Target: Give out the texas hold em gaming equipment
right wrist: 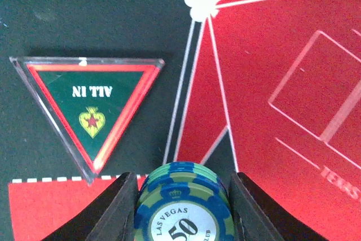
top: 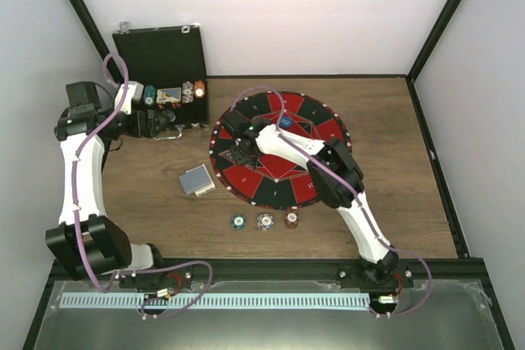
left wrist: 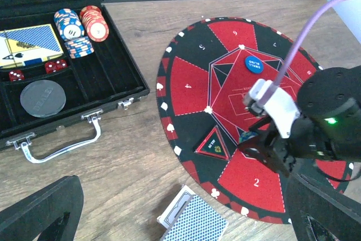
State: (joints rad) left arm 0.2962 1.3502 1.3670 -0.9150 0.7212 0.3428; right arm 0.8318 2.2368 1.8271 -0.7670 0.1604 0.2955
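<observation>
At the far left the black case is lying open, holding a boxed deck, red dice, a grey disc and spare chip stacks. The left gripper is hovering just in front of it with its jaws spread wide and nothing between them. A loose deck of cards is sitting on the wood between the case and the round mat. Three small chip piles are waiting in a row near the front edge. Over the mat's left half, the right gripper is pinching a short stack of green-and-blue 50 chips by its rim, close beside the triangular ALL IN marker. Further right, the blue small blind disc is resting on a red panel. The main risk, as I am judging it, is that the stack is being held only by side pressure, so the lower chips could be slipping out and rolling across the mat if the jaws are loosening or releasing too high. Descending off line could also be nudging the marker out of place, since it is lying so near the fingers.
</observation>
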